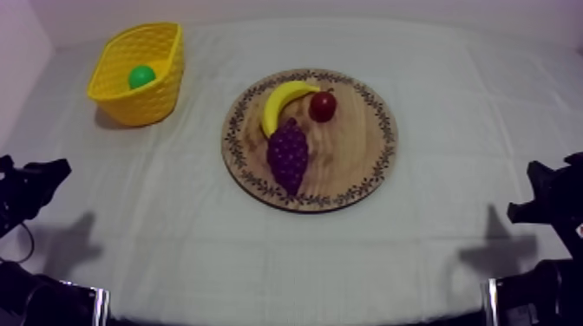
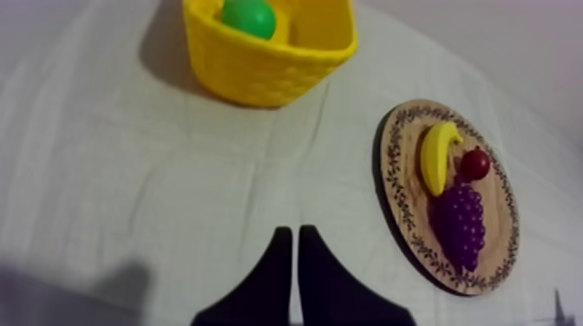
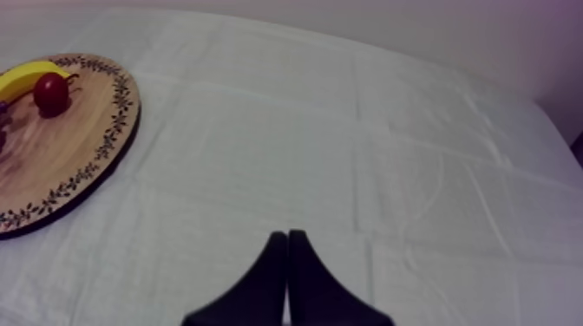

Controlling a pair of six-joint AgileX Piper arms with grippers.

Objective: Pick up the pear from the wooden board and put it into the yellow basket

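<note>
The green pear (image 1: 140,76) lies inside the yellow basket (image 1: 160,94) at the table's far left; the left wrist view shows the pear (image 2: 249,16) in the basket (image 2: 260,78) too. My left gripper (image 1: 50,171) is raised at the left edge, far from the basket. In its own view the left gripper (image 2: 291,231) is shut on nothing, its fingers forming a narrow wedge over bare cloth. At the right edge sits my right gripper (image 1: 538,178); up close the right gripper (image 3: 287,233) is likewise shut and empty.
The round wooden board (image 1: 347,152) lies mid-table with a banana (image 1: 282,100), a small red fruit (image 1: 323,106) and a bunch of grapes (image 1: 287,154) on it. Bare cloth stretches to the board's right and along the table's front.
</note>
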